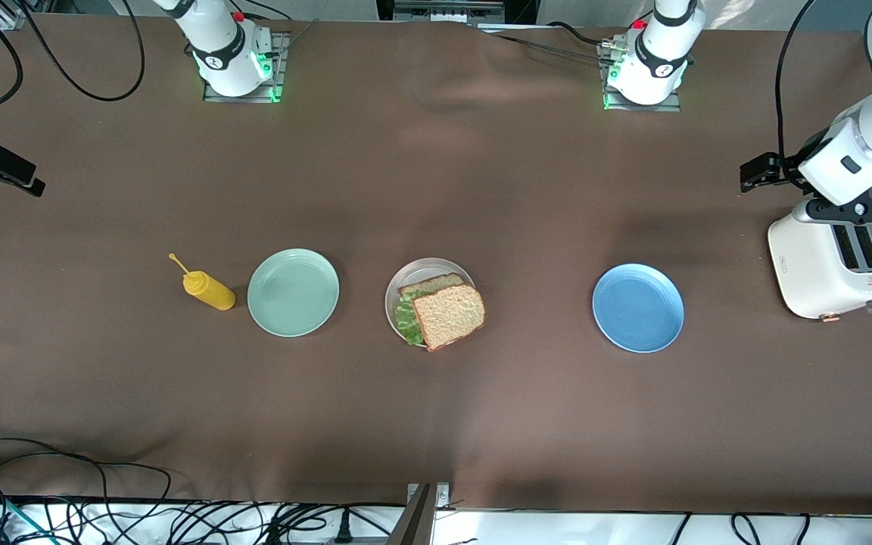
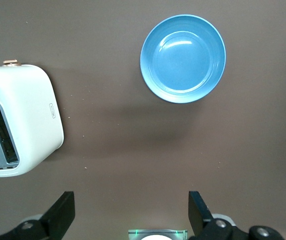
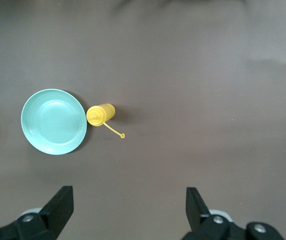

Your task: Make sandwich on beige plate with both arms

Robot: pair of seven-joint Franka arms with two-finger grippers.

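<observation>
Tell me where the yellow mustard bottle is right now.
In the front view the yellow mustard bottle stands upright on the table, right beside the mint-green plate, toward the right arm's end.

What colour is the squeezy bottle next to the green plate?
Yellow. The mustard bottle shows best in the front view, standing beside the mint-green plate.

Middle row: my sandwich on the beige plate sits between the mint-green plate and the blue plate, with bare cloth gaps I could lower through.
Right arm's end: a yellow mustard bottle stands just beside the mint-green plate, blocking that gap.
Left arm's end: the white toaster is the tall obstacle, under my left gripper, whose fingers are spread wide.
Open strips: the brown table between my bases and the plates, and again nearer the front camera.
</observation>
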